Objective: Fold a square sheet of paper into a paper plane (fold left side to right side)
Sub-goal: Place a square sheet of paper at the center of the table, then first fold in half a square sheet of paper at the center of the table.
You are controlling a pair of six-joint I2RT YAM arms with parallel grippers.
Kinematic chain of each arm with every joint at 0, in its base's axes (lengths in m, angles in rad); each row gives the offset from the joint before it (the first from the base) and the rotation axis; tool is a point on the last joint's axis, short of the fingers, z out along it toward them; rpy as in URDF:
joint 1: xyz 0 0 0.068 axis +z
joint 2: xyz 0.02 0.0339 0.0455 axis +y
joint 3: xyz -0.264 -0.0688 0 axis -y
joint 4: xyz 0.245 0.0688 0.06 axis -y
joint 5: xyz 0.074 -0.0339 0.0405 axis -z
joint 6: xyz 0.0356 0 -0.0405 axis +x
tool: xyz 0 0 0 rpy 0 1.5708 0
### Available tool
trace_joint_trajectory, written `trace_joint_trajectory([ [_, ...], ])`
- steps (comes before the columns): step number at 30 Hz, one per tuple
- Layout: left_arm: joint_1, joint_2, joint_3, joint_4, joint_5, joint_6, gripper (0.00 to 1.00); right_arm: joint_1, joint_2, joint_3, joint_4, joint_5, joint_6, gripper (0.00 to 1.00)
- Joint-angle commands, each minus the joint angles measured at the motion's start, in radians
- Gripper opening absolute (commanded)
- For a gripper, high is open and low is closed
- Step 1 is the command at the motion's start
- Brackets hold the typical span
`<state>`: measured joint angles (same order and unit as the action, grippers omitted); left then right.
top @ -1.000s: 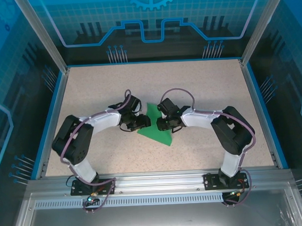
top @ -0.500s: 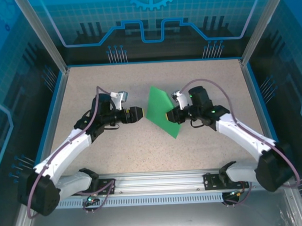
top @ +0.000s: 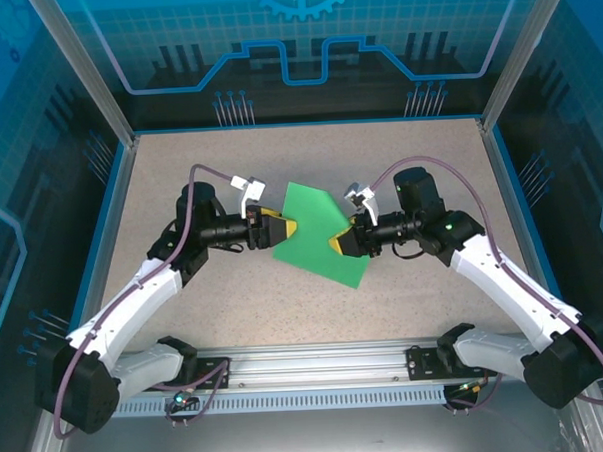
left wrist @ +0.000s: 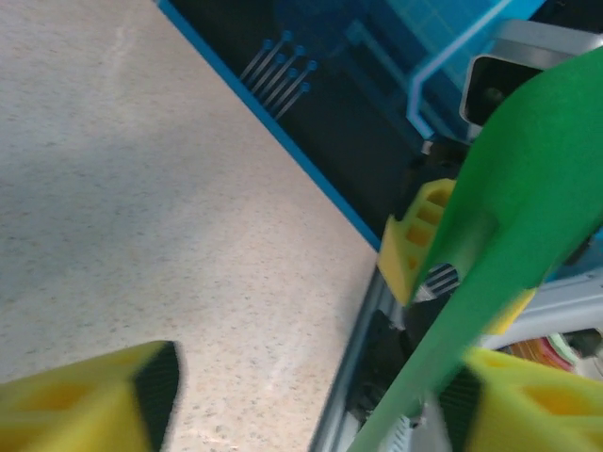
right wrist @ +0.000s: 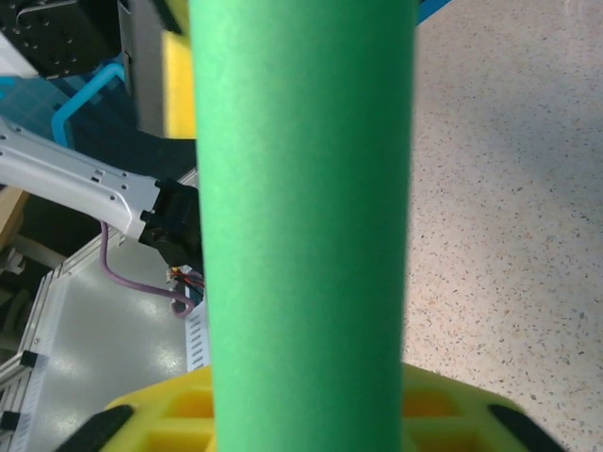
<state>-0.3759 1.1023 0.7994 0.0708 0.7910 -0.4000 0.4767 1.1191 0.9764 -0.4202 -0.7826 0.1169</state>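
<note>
Right now the green paper (top: pixel 317 230) is held up off the counter (top: pixel 179 171), near its middle and between the two arms. Its long axis runs on a diagonal, from the far left down to the near right, and its more pointed corner faces the near right. The right claw (top: pixel 338 243) is clamped on the right edge. The left claw (top: pixel 286 228) sits at the left edge with its jaws apart, and the paper passes just beside one yellow finger (left wrist: pixel 499 372).
</note>
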Motion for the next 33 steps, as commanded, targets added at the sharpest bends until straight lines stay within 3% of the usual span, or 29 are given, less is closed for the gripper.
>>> trace_joint_trajectory([
  [1,0.001,0.007,-0.004,0.056,0.068,-0.006,0.30,-0.013,0.016,0.034,-0.044,0.026,-0.009,0.35],
  [3,0.002,0.013,-0.015,0.036,0.037,-0.003,0.12,-0.026,0.011,0.026,-0.044,0.098,0.004,0.44],
  [8,0.001,0.076,-0.056,-0.024,-0.094,-0.035,0.04,-0.068,-0.002,0.008,-0.084,0.369,0.042,0.74],
  [12,0.001,0.163,-0.087,-0.030,-0.166,-0.087,0.03,-0.089,0.001,-0.010,-0.109,0.535,0.073,0.91],
  [15,0.000,0.223,-0.121,-0.004,-0.241,-0.133,0.00,-0.089,0.014,-0.030,-0.100,0.598,0.104,0.96],
  [19,0.000,0.319,-0.150,0.041,-0.301,-0.168,0.00,-0.087,0.044,-0.090,0.000,0.587,0.210,0.98],
  [21,0.001,0.368,-0.147,0.039,-0.312,-0.161,0.00,-0.085,0.070,-0.159,0.085,0.540,0.277,0.96],
  [27,0.001,0.441,-0.125,-0.020,-0.352,-0.116,0.00,-0.038,0.260,-0.237,0.281,0.436,0.441,0.51],
  [30,0.001,0.431,-0.126,-0.033,-0.365,-0.107,0.00,-0.008,0.361,-0.221,0.311,0.434,0.462,0.34],
  [33,0.001,0.417,-0.125,-0.049,-0.361,-0.106,0.00,0.013,0.455,-0.188,0.304,0.443,0.466,0.27],
])
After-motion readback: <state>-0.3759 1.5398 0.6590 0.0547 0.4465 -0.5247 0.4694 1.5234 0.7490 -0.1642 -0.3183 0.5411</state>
